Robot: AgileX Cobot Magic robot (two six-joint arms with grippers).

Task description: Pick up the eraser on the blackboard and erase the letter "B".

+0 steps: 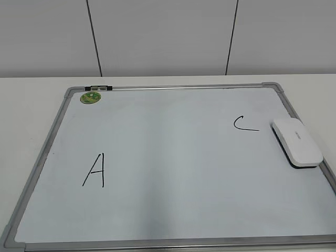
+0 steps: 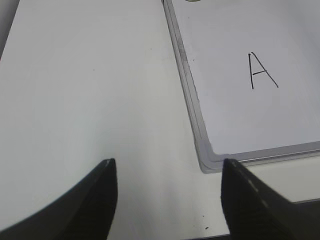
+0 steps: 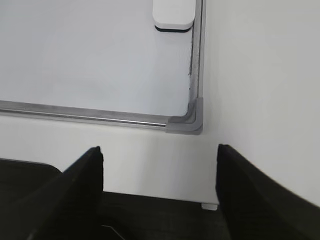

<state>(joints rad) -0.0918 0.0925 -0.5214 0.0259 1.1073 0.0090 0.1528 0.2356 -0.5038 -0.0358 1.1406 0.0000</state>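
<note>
White table carrying the blackboard (image 1: 173, 243); eraser (image 1: 296, 142) resting at its right edge beside "C" (image 1: 245, 124); no letter "B" apparently visible. Left gripper (image 2: 167, 172) and right gripper (image 3: 159, 159) wide apart, empty, parked off-board.

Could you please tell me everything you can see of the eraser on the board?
The eraser is a white, rounded oblong block that looks like smooth plastic, with small grey lettering on its top and a dark layer showing along its lower edge. It lies flat, top up, on the blackboard, close to the right frame and just right of the letter C, angled slightly to the frame. Nothing but the board touches it; neither gripper is near it. The right wrist view shows only one end of it.
</note>
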